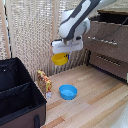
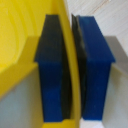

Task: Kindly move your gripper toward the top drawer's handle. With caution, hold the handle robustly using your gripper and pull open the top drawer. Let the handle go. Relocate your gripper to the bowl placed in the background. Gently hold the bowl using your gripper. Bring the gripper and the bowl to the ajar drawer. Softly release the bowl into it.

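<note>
The hand (image 1: 61, 53) hangs in the air above the wooden floor (image 1: 95, 95), clamped on the rim of the yellow bowl (image 1: 59, 59), which dangles just below the white arm's (image 1: 75, 22) wrist. The wrist view makes the hold plain: the two blue fingers (image 2: 95, 70) stand narrow, one inside and one outside the bowl's thin wall, pinching it between them. The top drawer (image 1: 107, 36) sits pulled out at the upper corner of the dresser on the exterior view's right, its pale handle (image 1: 102, 41) showing along the brown front, and the bowl is still well apart from it. A blue bowl (image 1: 68, 92) rests on the floor below the hand, a dark bin (image 1: 17, 95) stands at the floor's edge on the exterior view's left, and a small patterned box (image 1: 45, 81) (its nature is too blurred to tell) stands beside the bin. The likely risk is the thin rim slipping or swivelling in a pinch on one side only, since the bowl hangs off-centre; a quick swing toward the drawer could tip it loose. The bowl could also catch the drawer's front edge if carried too low.
</note>
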Motion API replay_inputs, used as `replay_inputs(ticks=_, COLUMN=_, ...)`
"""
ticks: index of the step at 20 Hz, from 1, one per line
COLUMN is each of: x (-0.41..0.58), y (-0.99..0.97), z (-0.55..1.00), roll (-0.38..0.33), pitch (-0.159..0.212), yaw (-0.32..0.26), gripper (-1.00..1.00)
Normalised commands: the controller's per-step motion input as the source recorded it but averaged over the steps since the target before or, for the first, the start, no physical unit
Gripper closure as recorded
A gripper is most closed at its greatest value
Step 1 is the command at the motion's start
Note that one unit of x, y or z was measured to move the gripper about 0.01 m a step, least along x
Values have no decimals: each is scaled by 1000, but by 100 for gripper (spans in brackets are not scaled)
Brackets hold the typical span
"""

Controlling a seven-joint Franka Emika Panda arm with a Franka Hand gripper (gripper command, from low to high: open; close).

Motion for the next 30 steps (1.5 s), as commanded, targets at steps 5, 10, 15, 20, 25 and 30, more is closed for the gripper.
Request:
replay_inputs(ticks=5, x=423, y=306, z=1000, roll=-23, pitch=24, yaw=-133, gripper=100)
replay_inputs(ticks=10, x=426, y=26, z=1000, roll=-7, pitch=39, yaw=-97, gripper=100)
replay_inputs(ticks=15, x=366, y=-402, z=1000, roll=0, pitch=28, yaw=-99, gripper=100)
replay_inputs(ticks=20, x=255, y=-707, z=1000, roll=25, pitch=17, yaw=-46, gripper=100)
replay_inputs(ticks=25, x=134, y=-769, z=1000, roll=34, pitch=14, yaw=-41, gripper=100)
replay_inputs(ticks=30, x=-2, y=-821, z=931, roll=52, pitch=81, yaw=-74, gripper=100)
